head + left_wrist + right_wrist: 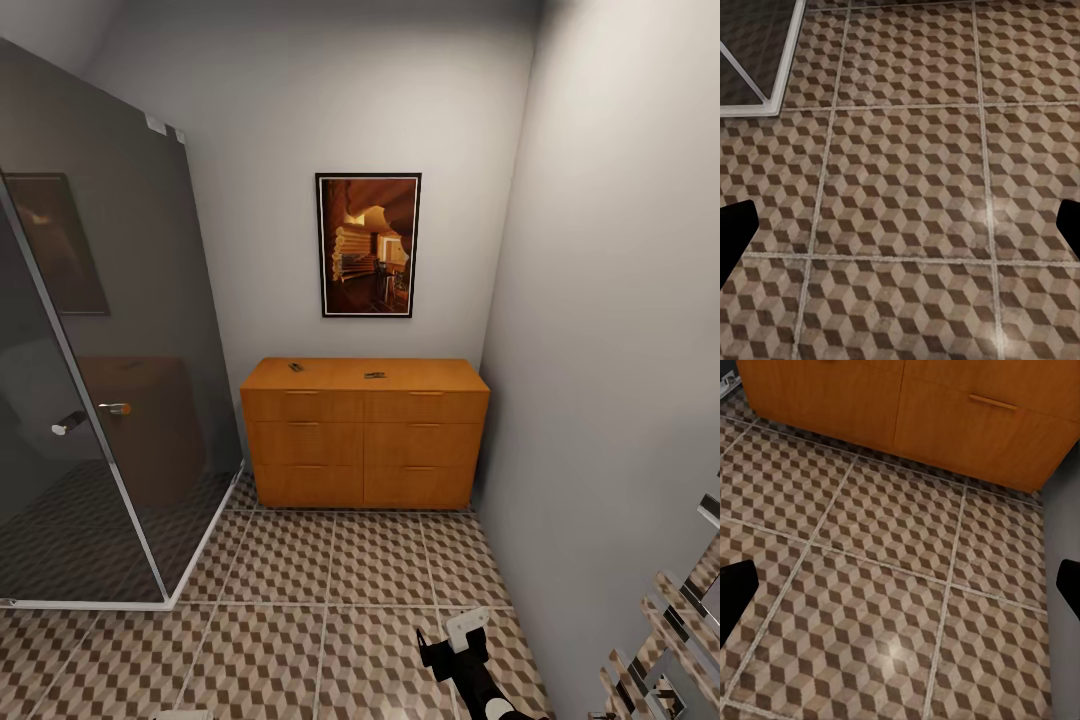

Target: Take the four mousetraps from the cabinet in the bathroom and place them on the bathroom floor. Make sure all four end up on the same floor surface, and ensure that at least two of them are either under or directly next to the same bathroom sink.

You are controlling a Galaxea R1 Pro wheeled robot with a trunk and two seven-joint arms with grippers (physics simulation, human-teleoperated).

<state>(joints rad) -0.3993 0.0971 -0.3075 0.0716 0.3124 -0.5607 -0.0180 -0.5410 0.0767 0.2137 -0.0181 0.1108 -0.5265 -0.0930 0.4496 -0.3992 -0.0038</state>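
The orange-brown cabinet (365,432) stands against the far wall, its lower drawers also in the right wrist view (945,412). Two small flat mousetraps lie on its top, one toward the left (296,367) and one near the middle (375,376). The cube-patterned bathroom floor (300,600) stretches between me and the cabinet. My right gripper (455,640) hangs low over the floor at the bottom right; in its wrist view the right gripper (900,589) is open and empty. My left gripper (900,229) is open too, over bare tiles. The sink is out of view.
A dark glass shower enclosure (100,400) with a chrome handle (115,408) takes the left side. A framed picture (368,245) hangs above the cabinet. A grey wall (620,350) closes the right, with a chrome towel rail (670,640) at the bottom right.
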